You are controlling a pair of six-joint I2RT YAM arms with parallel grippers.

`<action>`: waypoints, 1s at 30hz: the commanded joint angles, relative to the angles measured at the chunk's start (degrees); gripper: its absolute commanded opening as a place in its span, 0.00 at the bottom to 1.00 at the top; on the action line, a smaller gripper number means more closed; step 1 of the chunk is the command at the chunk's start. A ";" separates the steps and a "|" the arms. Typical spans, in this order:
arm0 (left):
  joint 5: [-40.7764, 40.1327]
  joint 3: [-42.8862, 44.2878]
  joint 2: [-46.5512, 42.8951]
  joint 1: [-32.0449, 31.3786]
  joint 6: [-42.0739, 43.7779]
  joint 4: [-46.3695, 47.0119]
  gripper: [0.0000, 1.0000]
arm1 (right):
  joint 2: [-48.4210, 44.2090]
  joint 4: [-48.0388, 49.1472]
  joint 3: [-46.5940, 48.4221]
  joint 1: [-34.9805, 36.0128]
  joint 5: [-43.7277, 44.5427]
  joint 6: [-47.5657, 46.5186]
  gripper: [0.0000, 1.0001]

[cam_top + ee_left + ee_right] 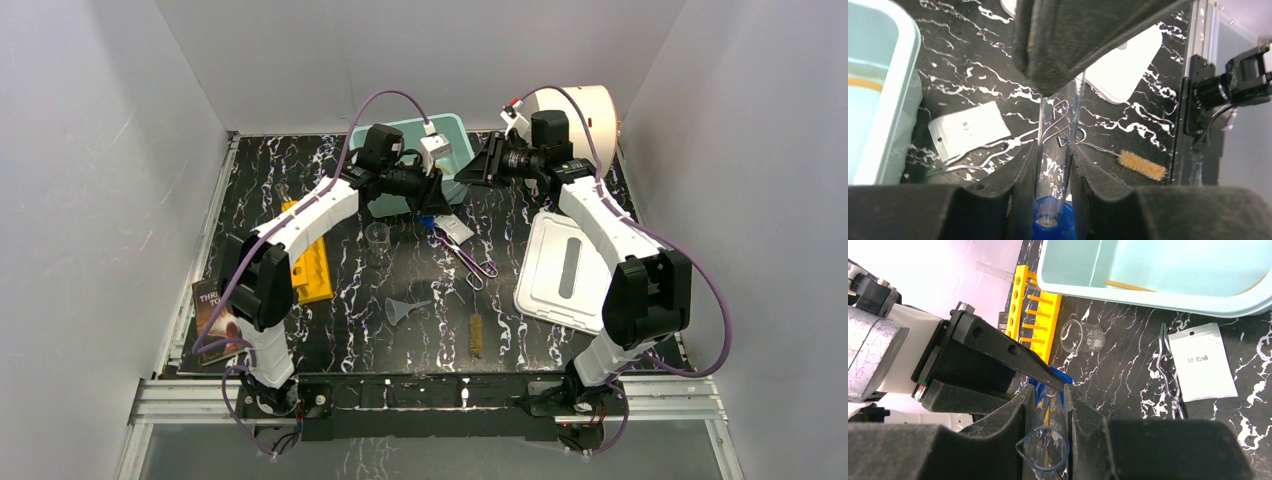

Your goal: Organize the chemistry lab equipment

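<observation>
The left gripper (pixel 1053 150) and right gripper (pixel 1048 392) both pinch shut on one clear glass measuring cylinder with a blue plastic base (pixel 1050 225), upper centre of the overhead view beside the pale teal tray (pixel 452 125); ease one grip off slowly, keeping both in line so the glass isn't bent.

Both arms stretched forward, left gripper (pixel 1053 148) facing right gripper (pixel 1048 402), jaws apparently pinching one glass measuring cylinder

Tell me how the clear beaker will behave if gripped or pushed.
The clear beaker looks thin-walled and empty, so probably light, perhaps fragile. Its smooth wall may slip in a grip. Seemingly upright, it would likely slide, or tip if pushed high.
</observation>
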 commanded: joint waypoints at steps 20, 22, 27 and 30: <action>-7.92 9.81 1.78 3.86 6.93 -5.82 0.00 | 1.95 -5.68 14.04 -4.43 12.46 2.99 0.84; -8.10 11.78 2.51 5.53 7.97 -6.82 0.00 | 1.31 -5.85 14.14 -6.10 13.76 3.77 0.85; -12.24 18.24 5.67 8.57 12.76 -10.04 0.00 | 0.40 -7.67 13.39 -7.39 15.54 3.05 0.84; -15.65 20.46 8.22 8.79 17.76 -10.88 0.00 | -0.02 -6.91 11.06 -7.40 14.48 3.16 0.83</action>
